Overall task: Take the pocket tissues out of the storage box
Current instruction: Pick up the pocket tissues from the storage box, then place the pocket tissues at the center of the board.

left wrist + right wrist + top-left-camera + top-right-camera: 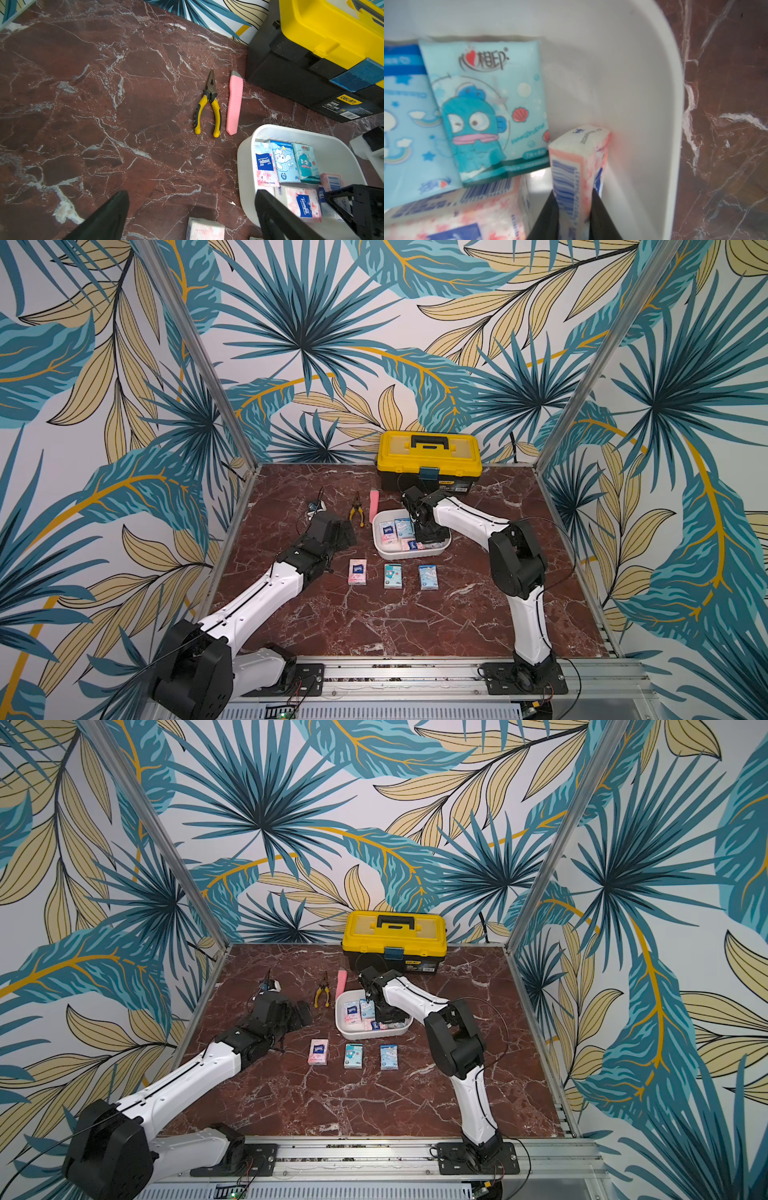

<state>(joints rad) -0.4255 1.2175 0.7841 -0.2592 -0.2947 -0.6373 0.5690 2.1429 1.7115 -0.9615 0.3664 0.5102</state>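
The white storage box sits mid-table with several pocket tissues inside, pink, light blue and teal. My right gripper reaches down into the box and is shut on a pink pack that stands on its edge near the box wall. Three packs lie in a row on the table in front of the box: pink, teal and light blue. My left gripper hangs open left of the box, above the pink pack on the table, holding nothing.
A yellow-and-black toolbox stands at the back against the wall. Yellow-handled pliers and a long pink bar lie by the back left corner of the box. A small wired device sits at the back left.
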